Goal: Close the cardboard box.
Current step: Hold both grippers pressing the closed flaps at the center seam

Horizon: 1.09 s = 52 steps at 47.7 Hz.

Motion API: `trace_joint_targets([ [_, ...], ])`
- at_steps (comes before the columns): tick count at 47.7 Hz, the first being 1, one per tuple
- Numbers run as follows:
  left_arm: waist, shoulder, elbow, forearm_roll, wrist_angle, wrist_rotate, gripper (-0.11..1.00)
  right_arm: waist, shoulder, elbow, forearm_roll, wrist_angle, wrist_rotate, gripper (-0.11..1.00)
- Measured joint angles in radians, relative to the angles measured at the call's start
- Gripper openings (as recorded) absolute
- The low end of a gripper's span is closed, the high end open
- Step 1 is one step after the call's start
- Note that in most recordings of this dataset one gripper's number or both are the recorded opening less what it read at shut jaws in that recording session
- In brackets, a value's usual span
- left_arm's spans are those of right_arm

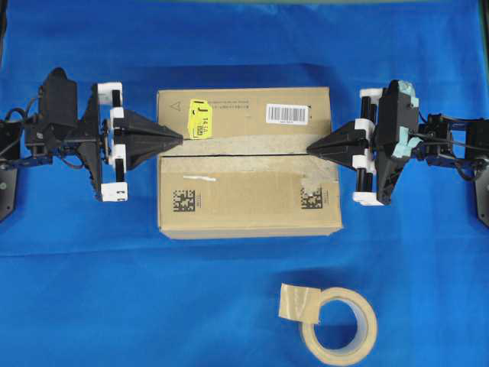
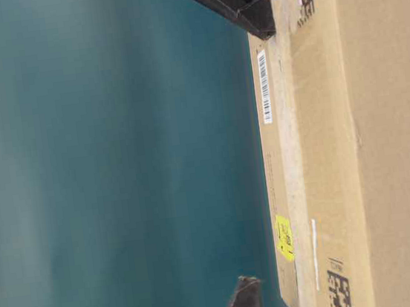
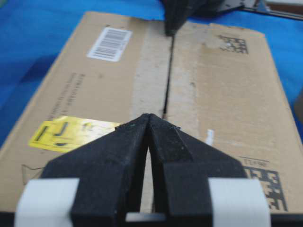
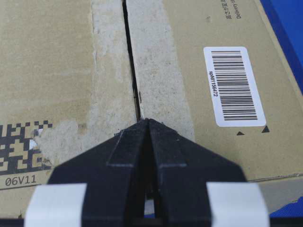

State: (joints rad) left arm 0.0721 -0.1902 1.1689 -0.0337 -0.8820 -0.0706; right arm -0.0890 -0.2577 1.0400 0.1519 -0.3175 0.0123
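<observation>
The cardboard box [image 1: 248,162] sits in the middle of the overhead frame on a blue cloth [image 1: 114,290], its 2 top flaps folded down flat and meeting along a dark seam that runs left to right across the lid. Worn, pale tape residue follows that seam on both sides.

On the far flap, a yellow sticker [image 1: 199,119] sits near the left end and a white barcode label [image 1: 287,114] toward the right. The near flap carries 2 printed square codes, one at lower left [image 1: 183,201] and one at lower right [image 1: 311,199].

The left gripper [image 1: 182,138] comes in from the left edge of the frame, its black fingers pinched together to a single point with nothing between them, the tip moving over the far flap near the left end of the seam, just beside the yellow sticker. The right gripper [image 1: 309,148] mirrors it from the right, fingers likewise drawn tight and empty, its tip at the right end of the seam. The wrist views show the right tip over the lid right on the seam line and the left tip just off it, toward the yellow sticker.

A beige tape roll [image 1: 338,326] lies on the cloth at the lower right of the overhead frame, well apart from the box, with a loose end folded up on its left side.
</observation>
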Motion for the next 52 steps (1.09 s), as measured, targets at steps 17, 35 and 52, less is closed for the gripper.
trace_joint_targets([
  [17,-0.031,0.132,-0.008,0.000,-0.086,0.002,0.00,0.000,0.000,0.000,0.002,0.000,0.002,0.00],
  [35,-0.031,0.167,-0.009,-0.003,-0.109,0.023,0.00,0.000,0.000,0.000,0.002,0.003,0.005,0.00],
  [52,-0.031,0.167,-0.008,-0.005,-0.109,0.021,0.00,0.002,0.000,0.000,0.002,0.003,0.005,0.00],
])
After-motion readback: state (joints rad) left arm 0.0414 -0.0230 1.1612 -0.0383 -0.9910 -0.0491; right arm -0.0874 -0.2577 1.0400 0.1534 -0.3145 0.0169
